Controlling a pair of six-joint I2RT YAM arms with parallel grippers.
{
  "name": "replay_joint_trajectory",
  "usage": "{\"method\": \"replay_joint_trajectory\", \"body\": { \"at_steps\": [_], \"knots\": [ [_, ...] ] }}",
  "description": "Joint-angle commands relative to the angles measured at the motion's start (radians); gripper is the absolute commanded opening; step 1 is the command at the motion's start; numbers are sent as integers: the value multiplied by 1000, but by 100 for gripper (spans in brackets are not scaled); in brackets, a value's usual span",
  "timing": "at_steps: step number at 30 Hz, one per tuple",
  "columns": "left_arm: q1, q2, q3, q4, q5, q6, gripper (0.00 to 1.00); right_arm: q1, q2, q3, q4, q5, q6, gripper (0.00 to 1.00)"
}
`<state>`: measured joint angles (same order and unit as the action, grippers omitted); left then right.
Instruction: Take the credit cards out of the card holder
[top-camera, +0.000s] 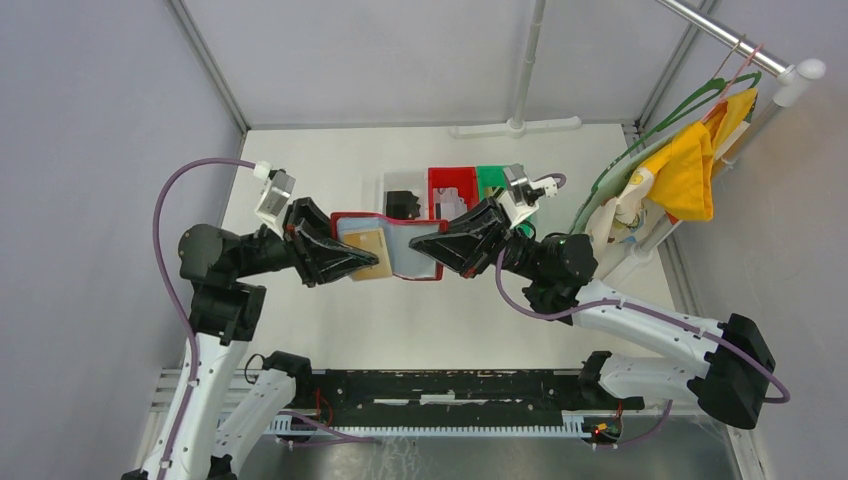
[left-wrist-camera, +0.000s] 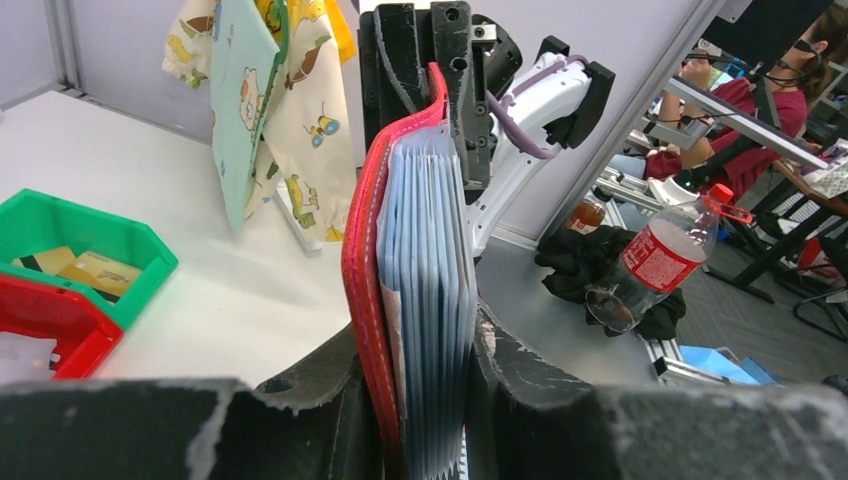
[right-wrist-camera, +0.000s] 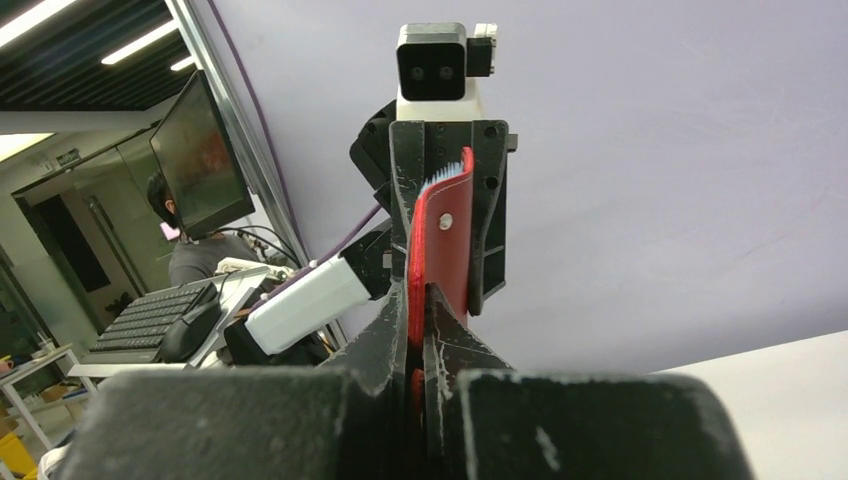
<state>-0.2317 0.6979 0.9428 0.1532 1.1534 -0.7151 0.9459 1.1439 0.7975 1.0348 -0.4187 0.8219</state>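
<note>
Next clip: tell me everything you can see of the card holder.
The card holder is a small dark red leather-like wallet with pale stitching, pale blue-grey sleeves inside and a snap stud on its flap. Spread open, it is held in the air between the arms: the left gripper clamps one side in its jaws, the right gripper the other. A tan card shows inside, near the left gripper.

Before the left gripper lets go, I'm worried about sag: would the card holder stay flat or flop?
Likely floppy: the card holder shows a curved cover in the left wrist view, and it is held at both ends, by left gripper and right gripper. Its thin sleeves look slick, so the tan card may slip.
</note>
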Motion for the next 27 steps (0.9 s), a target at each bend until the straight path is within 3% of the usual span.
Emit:
{"method": "replay_joint_trajectory", "body": {
  "at_steps": [1, 7, 10, 16, 22, 27],
  "knots": [
    [-3, -24, 92, -123, -4, 136, 17, 1, -24, 28, 67, 47, -18, 0],
    [-3, 28, 208, -473, -72, 402, 14, -2, -67, 16, -68, 55, -96, 29],
    [-3, 59, 239, -557, -72, 437, 14, -12, -81, 52, -203, 46, -146, 53],
    [-3, 79, 292, -671, -38, 546, 7, -19, -69, 151, -454, 3, -265, 78],
    [-3, 67, 297, -673, -33, 541, 7, -17, -43, 170, -520, -76, -304, 81],
    [-4, 100, 339, -720, -43, 553, 7, -18, -5, 191, -509, -144, -284, 64]
  ]
}}
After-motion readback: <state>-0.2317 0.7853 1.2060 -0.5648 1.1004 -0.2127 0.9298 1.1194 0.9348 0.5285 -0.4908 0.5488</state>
